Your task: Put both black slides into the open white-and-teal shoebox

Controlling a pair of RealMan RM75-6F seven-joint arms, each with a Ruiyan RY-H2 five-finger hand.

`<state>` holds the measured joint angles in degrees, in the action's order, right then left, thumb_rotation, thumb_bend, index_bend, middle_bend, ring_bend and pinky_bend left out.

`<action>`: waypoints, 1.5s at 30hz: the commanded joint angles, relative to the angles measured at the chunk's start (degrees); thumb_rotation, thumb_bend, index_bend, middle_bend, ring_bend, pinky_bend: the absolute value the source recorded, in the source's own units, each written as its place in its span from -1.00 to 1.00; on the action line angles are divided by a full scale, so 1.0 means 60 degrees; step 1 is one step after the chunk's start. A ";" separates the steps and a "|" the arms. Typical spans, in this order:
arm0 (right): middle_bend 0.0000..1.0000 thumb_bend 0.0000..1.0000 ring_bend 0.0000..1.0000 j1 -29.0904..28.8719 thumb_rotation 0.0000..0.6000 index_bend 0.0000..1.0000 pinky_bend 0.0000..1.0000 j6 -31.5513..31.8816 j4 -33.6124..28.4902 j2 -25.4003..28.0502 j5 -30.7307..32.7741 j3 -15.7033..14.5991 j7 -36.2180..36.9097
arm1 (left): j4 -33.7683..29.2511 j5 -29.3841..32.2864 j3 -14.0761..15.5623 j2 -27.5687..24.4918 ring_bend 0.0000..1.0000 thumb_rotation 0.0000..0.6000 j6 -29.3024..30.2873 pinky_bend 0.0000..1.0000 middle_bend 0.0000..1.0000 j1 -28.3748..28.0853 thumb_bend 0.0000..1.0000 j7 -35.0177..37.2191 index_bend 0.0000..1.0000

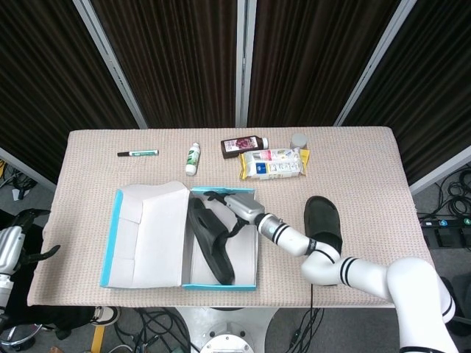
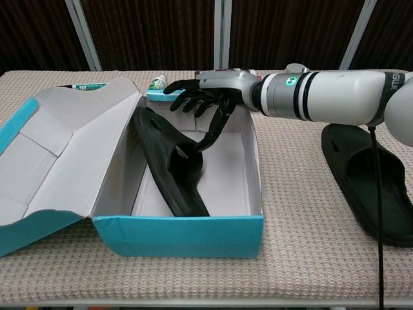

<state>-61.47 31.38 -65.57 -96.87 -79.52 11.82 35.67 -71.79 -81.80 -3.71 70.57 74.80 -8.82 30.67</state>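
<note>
One black slide [image 2: 169, 165] lies inside the open shoebox [image 2: 187, 226], leaning against its left wall. The right hand [image 2: 208, 94] hovers just above it, fingers spread and holding nothing. The second slide [image 2: 370, 181] sits on the counter [image 1: 368, 165], right of the box. Judged from this, the first placement is done; next the hand must clear the box, reach right and grasp that slide. The left hand [image 1: 9, 248] hangs off the counter's edge, its state unclear.

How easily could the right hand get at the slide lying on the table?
Probably yes: the right hand is open above the shoebox, and the second slide lies uncovered beside the box on that arm's side.
</note>
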 commanded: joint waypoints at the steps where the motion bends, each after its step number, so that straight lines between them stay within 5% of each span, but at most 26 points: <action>1: -0.74 -1.00 -1.00 0.0071 1.00 -1.00 -0.68 0.0145 -0.0285 0.0257 -0.0110 0.0043 0.0240 | -0.0026 -0.0002 -0.0003 0.0000 -0.74 1.00 -0.0009 -0.55 -0.56 -0.0013 -0.66 -0.0026 -0.53; 10: -0.72 -1.00 -1.00 0.0378 1.00 -1.00 -0.69 0.1192 -0.1568 0.1373 -0.0815 0.0111 0.0905 | -0.0238 0.0010 -0.0041 -0.0044 -0.74 1.00 -0.0036 -0.55 -0.56 -0.0088 -0.66 -0.0281 -0.53; 21: -0.65 -1.00 -0.99 0.1130 1.00 -1.00 -0.69 0.1835 -0.3521 0.3556 0.0100 0.0225 -0.1234 | -0.0495 0.0002 -0.0036 -0.0084 -0.74 1.00 -0.0065 -0.55 -0.56 -0.0148 -0.66 -0.0552 -0.53; 32: -0.60 -1.00 -0.94 0.1748 1.00 -1.00 -0.69 0.1497 -0.5468 0.5888 0.3867 -0.0589 -0.5536 | -0.0708 -0.0104 -0.0013 -0.0109 -0.74 1.00 -0.0099 -0.55 -0.56 -0.0259 -0.66 -0.0737 -0.53; 45: -0.63 -1.00 -0.94 0.1062 1.00 -1.00 -0.69 0.1016 -0.6002 0.6584 0.7213 -0.2146 -0.8060 | -0.0777 -0.0078 0.0037 -0.0064 -0.74 1.00 -0.0288 -0.55 -0.56 -0.0370 -0.66 -0.0844 -0.53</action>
<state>-54.03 38.06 -101.08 -57.72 -38.40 0.61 -10.82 -76.45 -82.27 -3.50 70.18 73.09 -11.03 25.61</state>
